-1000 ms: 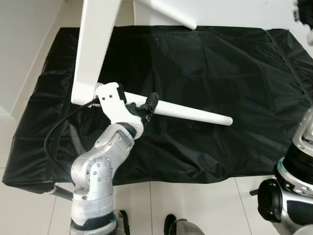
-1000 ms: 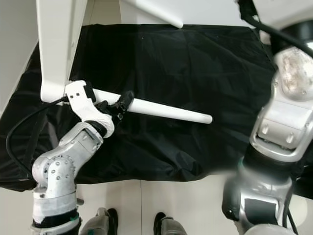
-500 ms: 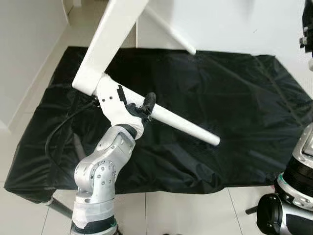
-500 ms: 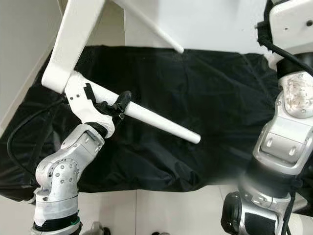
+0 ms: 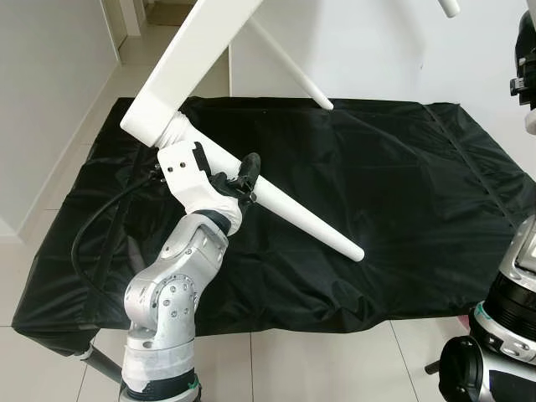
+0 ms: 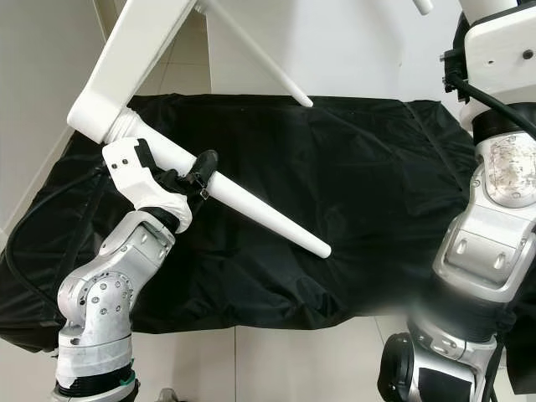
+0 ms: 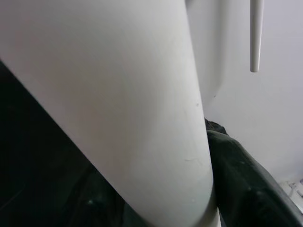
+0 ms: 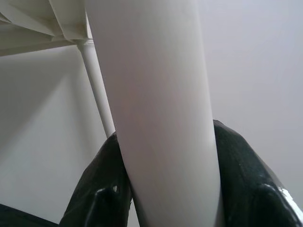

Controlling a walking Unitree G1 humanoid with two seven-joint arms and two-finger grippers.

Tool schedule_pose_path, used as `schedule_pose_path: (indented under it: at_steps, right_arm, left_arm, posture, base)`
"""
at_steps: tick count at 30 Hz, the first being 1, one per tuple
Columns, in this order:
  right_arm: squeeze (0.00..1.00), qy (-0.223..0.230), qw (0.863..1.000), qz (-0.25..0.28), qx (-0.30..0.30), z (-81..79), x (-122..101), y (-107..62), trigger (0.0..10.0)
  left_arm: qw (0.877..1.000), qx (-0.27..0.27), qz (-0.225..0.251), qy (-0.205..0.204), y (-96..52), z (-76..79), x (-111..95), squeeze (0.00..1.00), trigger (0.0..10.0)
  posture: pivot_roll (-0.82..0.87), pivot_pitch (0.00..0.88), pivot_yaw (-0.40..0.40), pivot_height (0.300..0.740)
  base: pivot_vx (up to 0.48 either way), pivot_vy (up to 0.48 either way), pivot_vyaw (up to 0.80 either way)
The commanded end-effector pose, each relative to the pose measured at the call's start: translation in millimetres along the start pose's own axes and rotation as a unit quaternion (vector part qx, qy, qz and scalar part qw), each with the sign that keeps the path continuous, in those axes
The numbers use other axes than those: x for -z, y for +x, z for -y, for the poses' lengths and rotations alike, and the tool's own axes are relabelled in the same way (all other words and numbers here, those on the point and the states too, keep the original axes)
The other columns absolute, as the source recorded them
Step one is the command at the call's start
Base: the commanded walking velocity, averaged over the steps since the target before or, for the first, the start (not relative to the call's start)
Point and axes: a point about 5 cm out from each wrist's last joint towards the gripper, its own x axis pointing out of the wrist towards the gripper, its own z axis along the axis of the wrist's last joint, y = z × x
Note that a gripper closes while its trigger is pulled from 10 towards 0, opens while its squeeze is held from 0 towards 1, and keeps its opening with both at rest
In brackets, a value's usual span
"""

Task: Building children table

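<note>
White table (image 5: 188, 59) held tilted above a black sheet (image 5: 368, 176), each gripper clamped on a leg.

The left gripper (image 5: 243, 174) is closed around the near leg (image 5: 297, 216), close to where that leg joins the table's corner; the leg slants down over the sheet, its tip hanging free just above the cloth. A second leg (image 5: 289, 63) runs back toward the white wall (image 5: 377, 50), and a third leg's tip (image 5: 450, 7) shows at the top edge. The right gripper (image 8: 165, 198) has its black fingers (image 8: 102, 189) shut on another leg (image 8: 156, 109), with the table's underside (image 8: 33, 28) behind; which leg that is I cannot tell. The tabletop is cut off by the frame. The sheet covers a low table on the tiled floor (image 5: 293, 360); a black cable (image 5: 92, 243) loops beside the left arm.
</note>
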Motion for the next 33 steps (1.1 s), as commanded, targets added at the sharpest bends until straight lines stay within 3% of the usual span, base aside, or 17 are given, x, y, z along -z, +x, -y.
schedule_pose_path:
  at_steps: [1, 31, 32, 33]
  right_arm:
    - [0.0, 0.05, 0.992, 0.018, -0.113, -37.7, -6.1, 1.7, 0.0]
    - [0.0, 0.05, 0.992, 0.018, -0.113, -37.7, -6.1, 1.7, 0.0]
    - [0.0, 0.058, 0.993, 0.013, -0.097, -38.2, -2.3, -1.9, 0.0]
    - [1.0, 0.068, 0.996, -0.028, -0.046, -47.4, 21.8, -15.0, 10.0]
  left_arm:
    - [0.968, 0.226, 0.063, -0.087, -8.9, 87.3, -15.0, 0.0, 0.0]
    - [0.968, 0.226, 0.063, -0.087, -8.9, 87.3, -15.0, 0.0, 0.0]
    - [0.97, 0.221, 0.076, -0.072, -7.4, 86.8, -20.4, 0.0, 0.0]
    - [0.972, 0.214, 0.078, -0.047, 8.2, 75.7, -26.4, 1.0, 10.0]
  posture:
    - [-0.1, 0.203, 0.046, 0.74]
    - [-0.1, 0.203, 0.046, 0.74]
    - [-0.09, 0.0, 0.0, 0.74]
    - [-0.03, 0.0, 0.0, 0.74]
  base:
    - [0.0, 0.0, 0.0]
    - [0.0, 0.0, 0.0]
    - [0.0, 0.0, 0.0]
    - [0.0, 0.0, 0.0]
